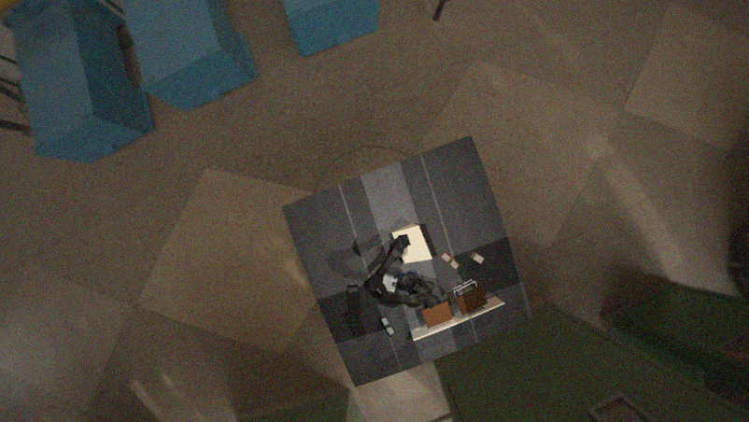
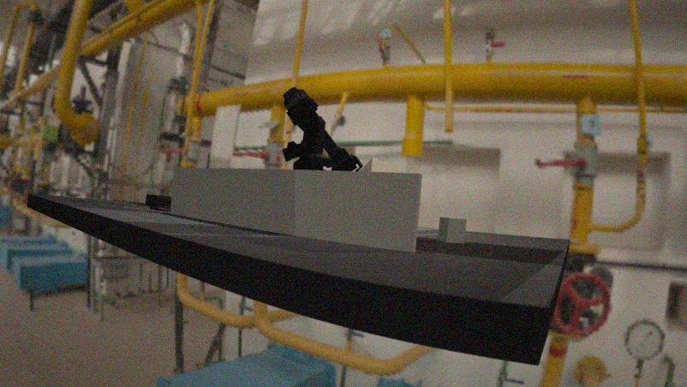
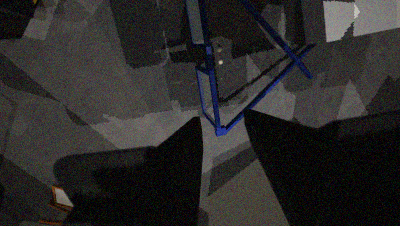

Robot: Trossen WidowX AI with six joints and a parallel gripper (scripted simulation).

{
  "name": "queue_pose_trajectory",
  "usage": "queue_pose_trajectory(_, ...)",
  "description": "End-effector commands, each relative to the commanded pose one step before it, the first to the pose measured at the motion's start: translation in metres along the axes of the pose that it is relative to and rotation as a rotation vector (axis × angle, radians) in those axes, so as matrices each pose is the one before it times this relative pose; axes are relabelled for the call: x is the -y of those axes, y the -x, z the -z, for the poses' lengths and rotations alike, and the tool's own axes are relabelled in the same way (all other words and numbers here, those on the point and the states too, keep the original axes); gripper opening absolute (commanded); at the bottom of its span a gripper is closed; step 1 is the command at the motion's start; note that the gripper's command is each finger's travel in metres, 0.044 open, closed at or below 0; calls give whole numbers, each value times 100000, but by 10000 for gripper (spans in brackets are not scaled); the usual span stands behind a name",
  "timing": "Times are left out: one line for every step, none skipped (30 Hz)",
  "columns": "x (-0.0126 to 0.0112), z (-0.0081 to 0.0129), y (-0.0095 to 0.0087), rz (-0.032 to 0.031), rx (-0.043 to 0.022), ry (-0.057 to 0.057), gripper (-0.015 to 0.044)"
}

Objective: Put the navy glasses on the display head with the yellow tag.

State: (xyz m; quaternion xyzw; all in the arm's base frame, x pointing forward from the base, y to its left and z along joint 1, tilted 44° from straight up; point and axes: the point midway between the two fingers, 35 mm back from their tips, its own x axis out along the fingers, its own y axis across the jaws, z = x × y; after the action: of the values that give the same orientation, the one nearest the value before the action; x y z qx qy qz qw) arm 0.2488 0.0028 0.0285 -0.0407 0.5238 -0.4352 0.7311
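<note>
The navy glasses (image 1: 411, 273) (image 3: 220, 132) show as thin blue bars ahead of my fingers in the wrist view, with one corner just beyond and between the fingertips. My gripper (image 3: 222, 119) is open partway, and nothing is plainly gripped. In the top view the dark arm partly covers the glasses. Two display heads show there as brown-topped shapes, a left head (image 1: 437, 315) and a right head (image 1: 473, 300), with a pale wire frame (image 1: 465, 287) at the right head. I cannot make out a yellow tag. A grey wall hides the heads in the exterior view.
The grey wall (image 2: 355, 209) stands behind the heads. A cream block (image 1: 419, 247) is near the arm's upper part. A two-part orange-edged item (image 1: 449, 260), a small pale block (image 1: 477, 258) and a two-part pale item (image 1: 388, 326) lie around the dark tabletop (image 1: 472, 203).
</note>
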Motion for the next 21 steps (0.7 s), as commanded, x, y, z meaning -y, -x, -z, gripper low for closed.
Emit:
queue_pose_trajectory(3, 63, 7, 504, 525, 1180, 120)
queue_pose_trajectory(0, 0, 0, 0, 0, 0, 120)
queue_pose_trajectory(0, 0, 0, 0, 0, 0, 120)
queue_pose_trajectory(0, 0, 0, 0, 0, 0, 120)
queue_pose_trajectory(-6, -1, -27, -3, -2, 0, 120)
queue_pose_trajectory(-12, -2, -54, -7, -3, 1, 120)
queue_pose_trajectory(-17, -3, -79, -10, -5, 1, 120)
queue_pose_trajectory(-22, -4, -104, -12, -6, 1, 120)
queue_pose_trajectory(-27, -5, -129, -14, -7, 2, 120)
queue_pose_trajectory(-31, -6, -151, -16, -7, 2, 120)
queue_pose_trajectory(-32, -6, -161, -16, -7, 2, 120)
queue_pose_trajectory(-31, -6, -162, -15, -6, 2, 120)
queue_pose_trajectory(-29, -5, -162, -13, -5, 1, 120)
queue_pose_trajectory(-28, -5, -162, -12, -5, 1, 120)
queue_pose_trajectory(-26, -4, -162, -11, -4, 1, 120)
queue_pose_trajectory(-25, -4, -162, -10, -3, 1, 120)
queue_pose_trajectory(-24, -3, -162, -8, -2, 1, 120)
queue_pose_trajectory(-22, -3, -162, -7, -1, 0, 120)
queue_pose_trajectory(-21, -2, -161, -6, 0, 0, 120)
queue_pose_trajectory(-20, -2, -161, -4, 0, 0, 120)
queue_pose_trajectory(-18, -1, -161, -3, 1, 0, 120)
